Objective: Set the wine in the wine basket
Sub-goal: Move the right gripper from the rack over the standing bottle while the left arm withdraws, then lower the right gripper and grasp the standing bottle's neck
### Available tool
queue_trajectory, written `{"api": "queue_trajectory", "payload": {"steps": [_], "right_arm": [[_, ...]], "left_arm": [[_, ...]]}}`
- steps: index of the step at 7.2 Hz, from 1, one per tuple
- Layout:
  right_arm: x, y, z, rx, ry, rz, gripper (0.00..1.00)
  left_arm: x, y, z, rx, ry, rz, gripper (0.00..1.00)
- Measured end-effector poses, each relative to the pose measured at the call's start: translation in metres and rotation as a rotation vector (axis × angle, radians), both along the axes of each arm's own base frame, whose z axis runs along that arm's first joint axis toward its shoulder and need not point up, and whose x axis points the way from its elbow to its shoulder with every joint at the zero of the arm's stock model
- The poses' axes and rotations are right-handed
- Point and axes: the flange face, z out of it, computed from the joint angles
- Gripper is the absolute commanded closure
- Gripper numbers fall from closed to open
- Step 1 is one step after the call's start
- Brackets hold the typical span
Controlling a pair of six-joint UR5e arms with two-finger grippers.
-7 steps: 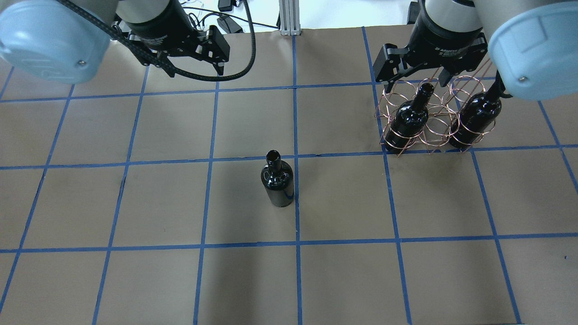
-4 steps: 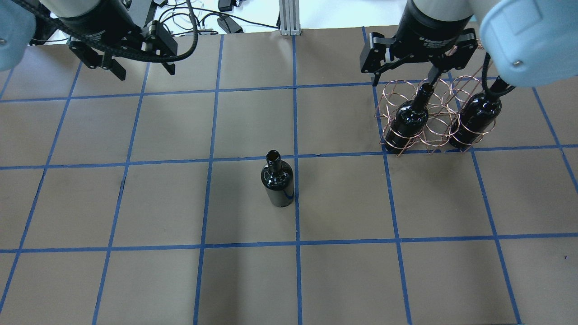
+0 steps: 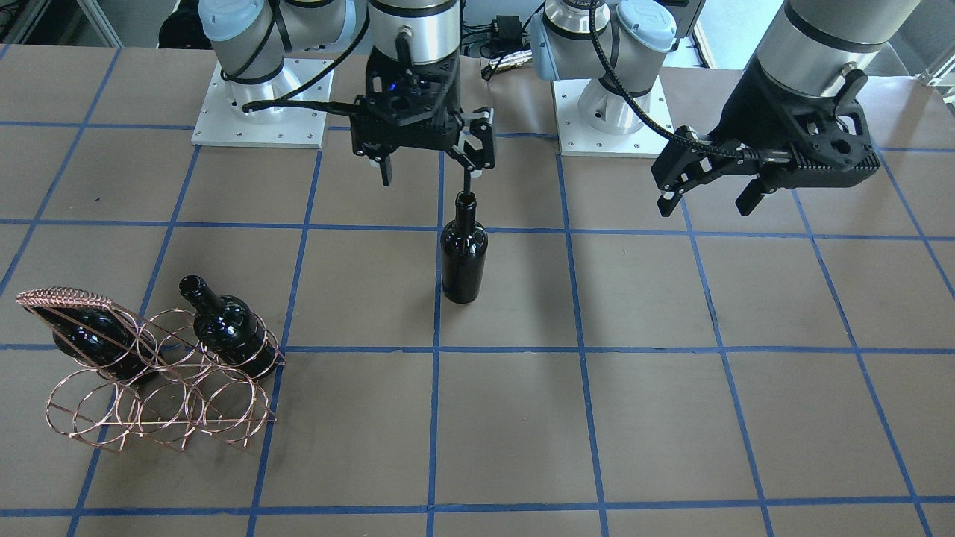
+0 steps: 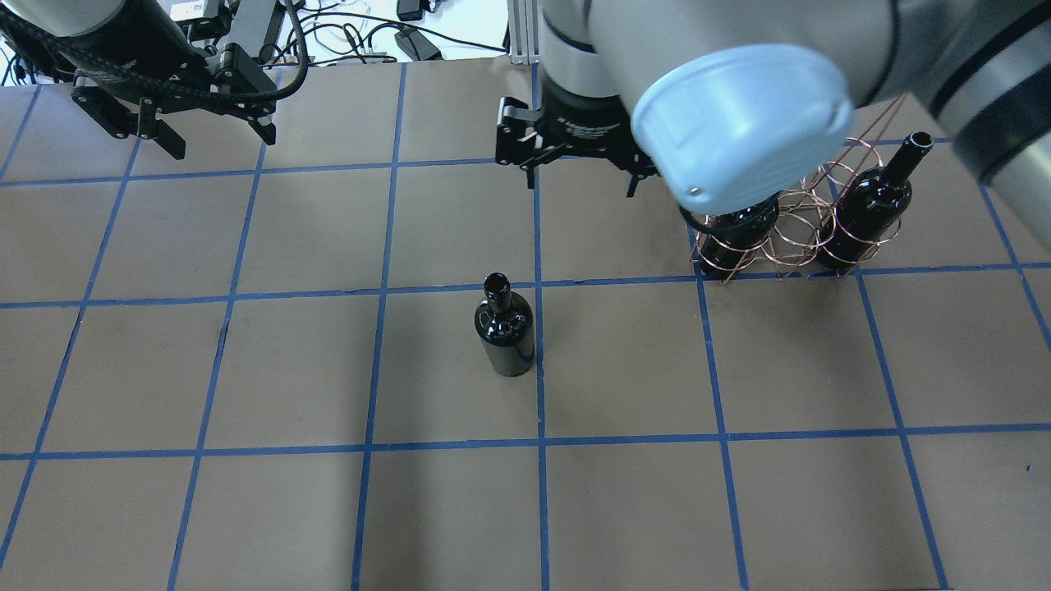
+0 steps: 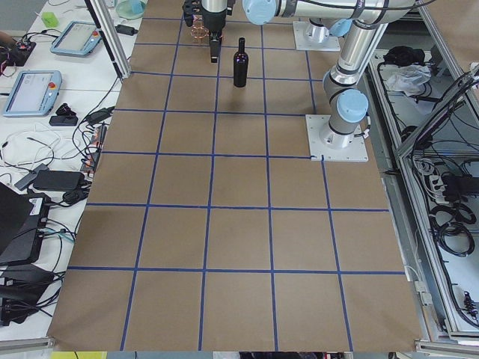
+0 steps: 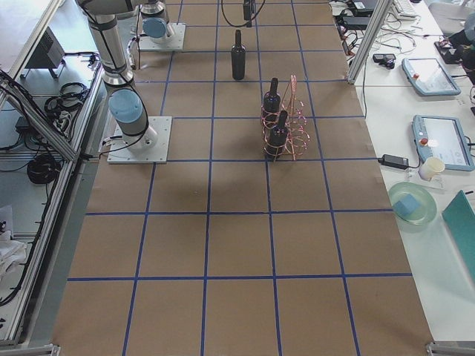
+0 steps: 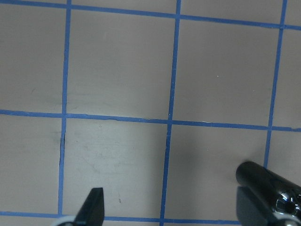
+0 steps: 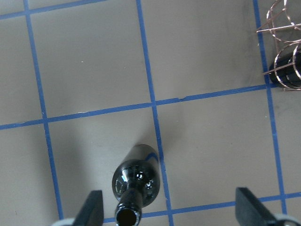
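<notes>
Though free-standing, wine upright, neck up

No text, label, brand, number or sign can be read in any view.

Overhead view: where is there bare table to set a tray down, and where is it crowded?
Bare: the whole near row of squares, and the left half beside the standing wine bottle. Crowded: the far right, around the part-filled wine basket, with the right gripper hovering nearby.
</notes>
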Motion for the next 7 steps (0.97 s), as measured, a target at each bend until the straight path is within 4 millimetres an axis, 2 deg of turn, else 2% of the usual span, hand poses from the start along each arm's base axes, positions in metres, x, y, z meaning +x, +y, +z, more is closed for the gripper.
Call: {"api": "queue_trajectory", "payload": {"steps": [1, 2, 3, 4, 5, 6, 7], "right_arm": [[0.018, 0.009, -0.019, 0.025, 0.008, 0.003, 0.01], [0.024, 0.015, -0.045, 0.056, 0.021, -0.010, 0.01], [0.024, 0.021, -0.074, 0.070, 0.028, -0.022, 0.01], [0.024, 0.024, -0.093, 0.069, 0.026, -0.027, 0.01], [0.023, 0.025, -0.101, 0.068, 0.025, -0.028, 0.06], [0.023, 0.025, -0.105, 0.068, 0.024, -0.029, 0.55], [0.025, 0.025, -0.107, 0.074, 0.015, -0.030, 0.82]], "left_arm": [[-0.001, 0.004, -0.002, 0.019, 0.002, -0.002, 0.00], [-0.002, 0.006, -0.004, 0.039, 0.004, -0.002, 0.00], [-0.002, 0.008, -0.005, 0.047, 0.005, 0.002, 0.00], [-0.002, 0.007, -0.007, 0.054, 0.007, 0.008, 0.00], [-0.001, 0.008, -0.008, 0.058, 0.007, 0.011, 0.00], [-0.002, 0.010, -0.009, 0.065, 0.008, 0.010, 0.00], [-0.003, 0.012, -0.010, 0.069, 0.009, 0.007, 0.00]]}}
